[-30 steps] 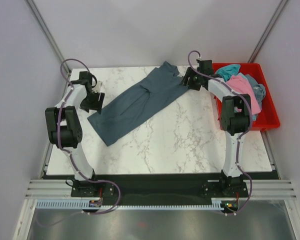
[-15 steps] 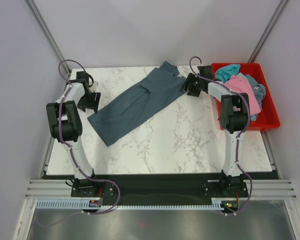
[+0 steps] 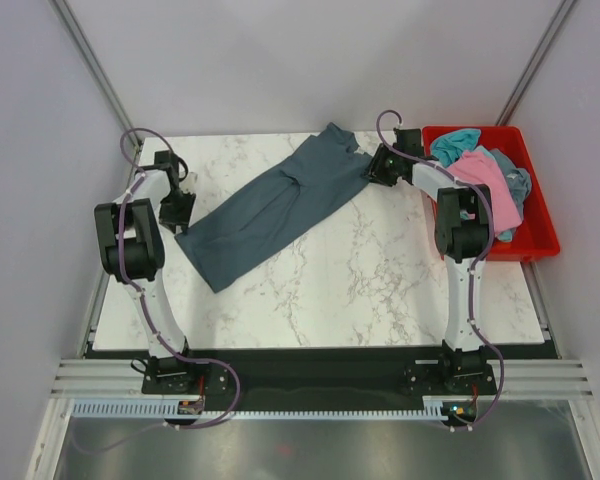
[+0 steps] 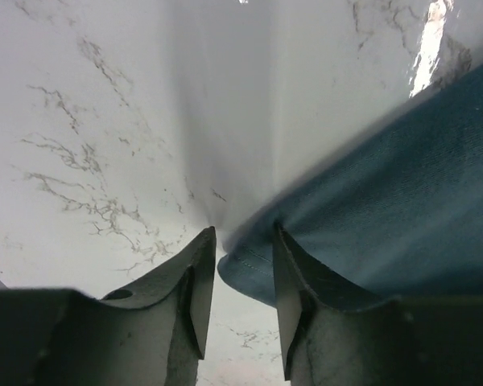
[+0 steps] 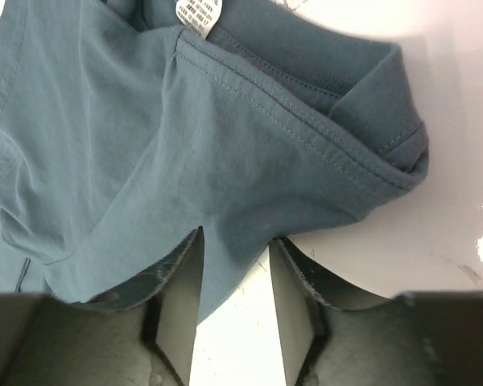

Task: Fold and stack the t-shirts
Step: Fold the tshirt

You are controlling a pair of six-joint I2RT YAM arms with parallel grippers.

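Large slate-blue cloth t-shirt (image 3: 270, 205) sprawls diagonally on the white marble table (image 3: 380, 290), reaching its far edge; left claw (image 4: 240, 241) and right claw (image 5: 235, 241) (both half-open) straddle its hems, nothing clamped.

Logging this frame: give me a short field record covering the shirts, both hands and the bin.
slate-blue shirt: laid out long, diagonally across the marble table
left hand: at the shirt's left-end corner, astride the hem, gap visible
right hand: at the far end near the white tag, astride a cloth edge
red bin: far right, holding pink shirt and teal shirt, heaped
folded stack: none visible
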